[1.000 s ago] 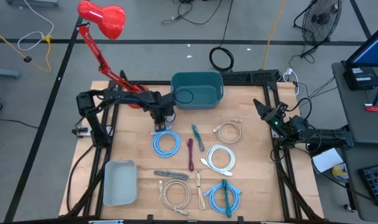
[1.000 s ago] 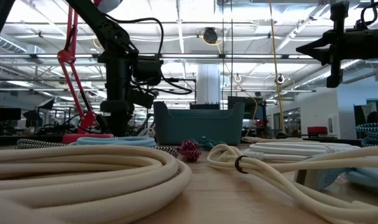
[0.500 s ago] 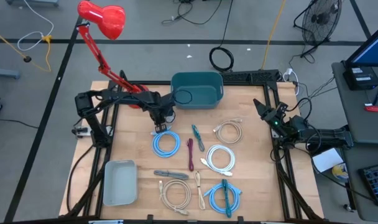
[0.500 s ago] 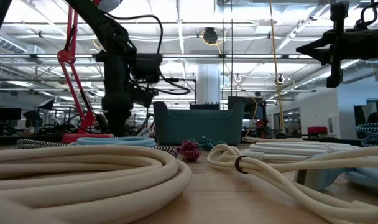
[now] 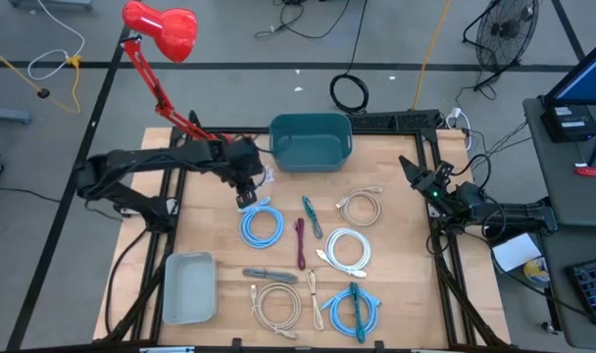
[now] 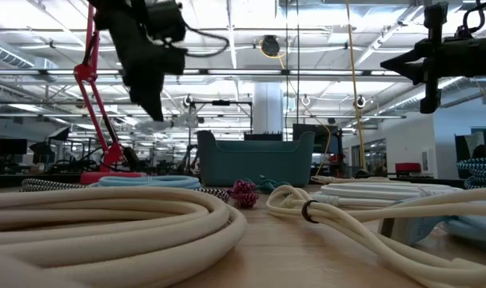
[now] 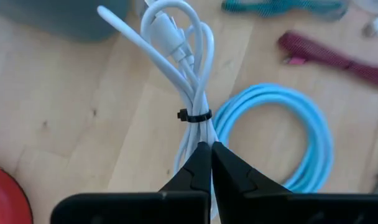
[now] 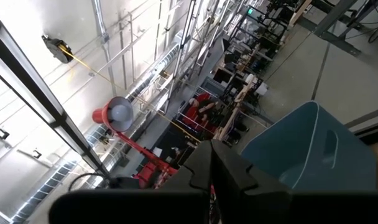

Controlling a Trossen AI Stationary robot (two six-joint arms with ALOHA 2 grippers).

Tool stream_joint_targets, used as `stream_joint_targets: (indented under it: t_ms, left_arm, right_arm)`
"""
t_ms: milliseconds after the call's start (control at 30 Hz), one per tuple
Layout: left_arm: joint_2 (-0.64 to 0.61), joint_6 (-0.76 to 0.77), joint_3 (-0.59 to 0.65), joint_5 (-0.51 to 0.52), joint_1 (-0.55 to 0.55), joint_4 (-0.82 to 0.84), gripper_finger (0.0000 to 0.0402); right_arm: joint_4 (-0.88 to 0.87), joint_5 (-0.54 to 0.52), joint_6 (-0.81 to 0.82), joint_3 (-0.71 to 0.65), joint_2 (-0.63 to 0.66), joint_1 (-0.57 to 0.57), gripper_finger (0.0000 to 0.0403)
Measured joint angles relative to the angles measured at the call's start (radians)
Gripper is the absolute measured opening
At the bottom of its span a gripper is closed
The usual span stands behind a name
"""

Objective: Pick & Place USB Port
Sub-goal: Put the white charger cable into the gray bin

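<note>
Up goes the left gripper (image 7: 211, 163) since a moment ago; it was down low by the blue cable (image 5: 262, 226), and now it is lifted. Its fingers are pinched shut on a white cable (image 7: 188, 93), tied in a bundle, so it hangs together. That cable dangles above the wood, beside the blue cable, near the teal bin (image 5: 311, 140). I think the grey tray is where it goes next. The right gripper (image 5: 413, 173) waits far from the bin, shut on nothing.
</note>
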State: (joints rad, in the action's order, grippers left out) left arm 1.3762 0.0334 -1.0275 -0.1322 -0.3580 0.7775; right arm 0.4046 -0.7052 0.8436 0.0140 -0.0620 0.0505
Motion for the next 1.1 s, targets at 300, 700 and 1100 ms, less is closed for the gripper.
stream_joint_targets:
  t_ms: [300,700,1100]
  left_arm:
    - [-0.141,0.278,-0.001,-0.117,0.012,0.050,0.0002]
    - [-0.337,0.975,-0.003,0.122,0.346,0.080,0.0001]
    - [-0.301,1.622,-0.003,0.285,0.752,0.218,0.0000]
  right_arm:
    - [-0.002,0.000,0.000,0.000,0.000,0.000,0.0000]
    - [-0.051,0.000,0.010,0.000,0.000,0.000,0.0000]
    - [-0.051,0.003,0.035,0.000,0.000,0.000,0.0000]
